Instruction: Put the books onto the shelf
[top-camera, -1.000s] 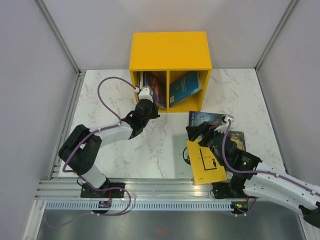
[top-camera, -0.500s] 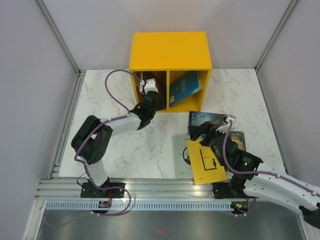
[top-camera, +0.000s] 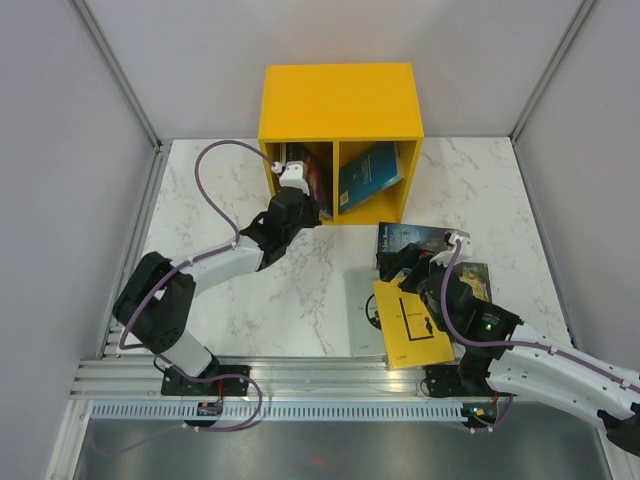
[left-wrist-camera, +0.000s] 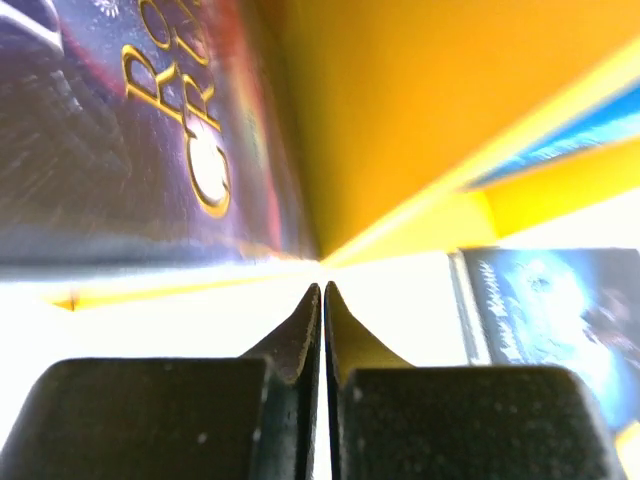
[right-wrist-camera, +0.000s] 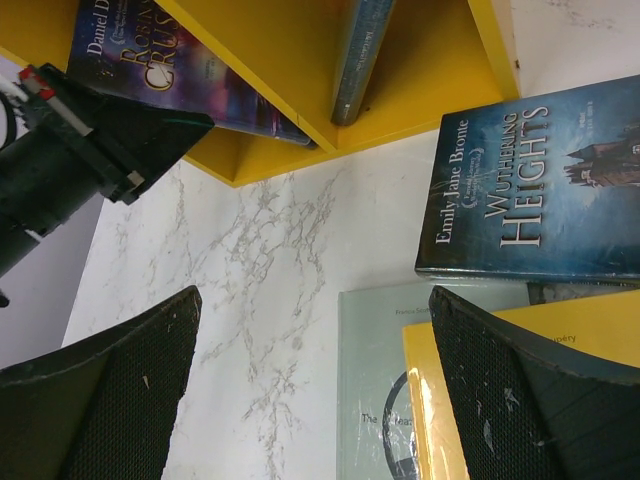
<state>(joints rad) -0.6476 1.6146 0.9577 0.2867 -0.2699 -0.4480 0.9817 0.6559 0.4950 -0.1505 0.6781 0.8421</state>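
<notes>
Marble table (top-camera: 290, 295) spreads between shelf (top-camera: 340, 100) edge and yellow book (top-camera: 410, 330).

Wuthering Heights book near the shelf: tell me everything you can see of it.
The Wuthering Heights book is a thin paperback with a glossy dark blue cover, pale title lettering, the author line Emily Jane Bronte and a small castle drawing. It lies flat, face up, on the marble table, just in front of the right compartment of the yellow shelf. The pale book and yellow book lie right beside it; contact is unclear. The open right gripper is near it, holding nothing.
</notes>
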